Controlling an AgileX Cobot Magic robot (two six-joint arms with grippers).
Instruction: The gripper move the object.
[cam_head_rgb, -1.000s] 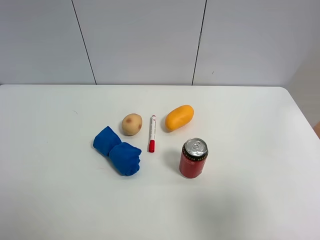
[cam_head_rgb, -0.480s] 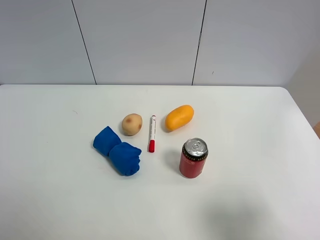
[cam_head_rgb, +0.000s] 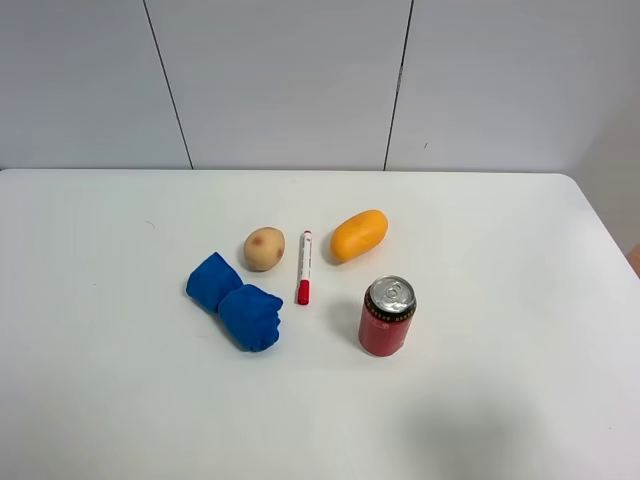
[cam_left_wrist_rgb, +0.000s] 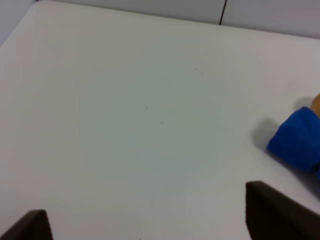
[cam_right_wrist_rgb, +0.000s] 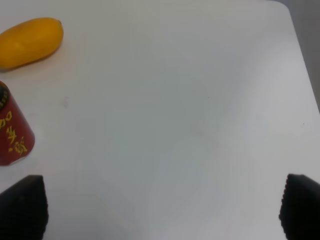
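Note:
The tan potato with a brownish spot lies on the white table, left of a red-capped marker. Neither gripper shows in the high view. In the left wrist view my left gripper is open, its dark fingertips wide apart over bare table, with the blue cloth ahead to one side. In the right wrist view my right gripper is open and empty, its fingertips at the frame corners. The potato is not clear in either wrist view.
An orange-yellow oval fruit lies right of the marker and also shows in the right wrist view. A red can stands in front of it, seen too in the right wrist view. A crumpled blue cloth lies in front of the potato.

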